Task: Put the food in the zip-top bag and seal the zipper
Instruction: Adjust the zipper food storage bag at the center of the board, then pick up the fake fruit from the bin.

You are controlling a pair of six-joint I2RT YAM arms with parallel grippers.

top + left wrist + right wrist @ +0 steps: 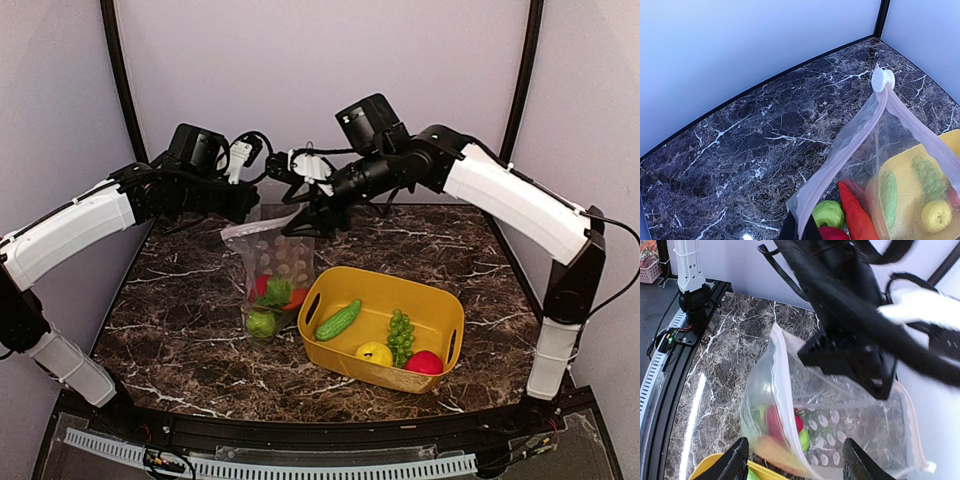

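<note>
two grippers meet above a dark marble table (180, 330). my left gripper (801, 229) is pinched tight on the near end of the zipper strip (840, 145). from that grip the bag (272, 262) hangs upright over the middle of the table, mouth up and open, its long axis running top to bottom. the strip runs away from my left grip to the white slider (882, 79) at its far end, on my right arm's side. my right gripper (795, 442) stands wide and holds nothing, with the bag just beyond its fingers. inside the bag lie a carrot (856, 216), a green ball (829, 214) and leafy greens (277, 292). just beside the bag, to its right, sits a yellow basket (385, 272) holding a cucumber (338, 320), grapes (400, 337), a lemon (374, 353) and a red ball (425, 362). in the right wrist view my left gripper's black body hides part of the bag's top.
</note>
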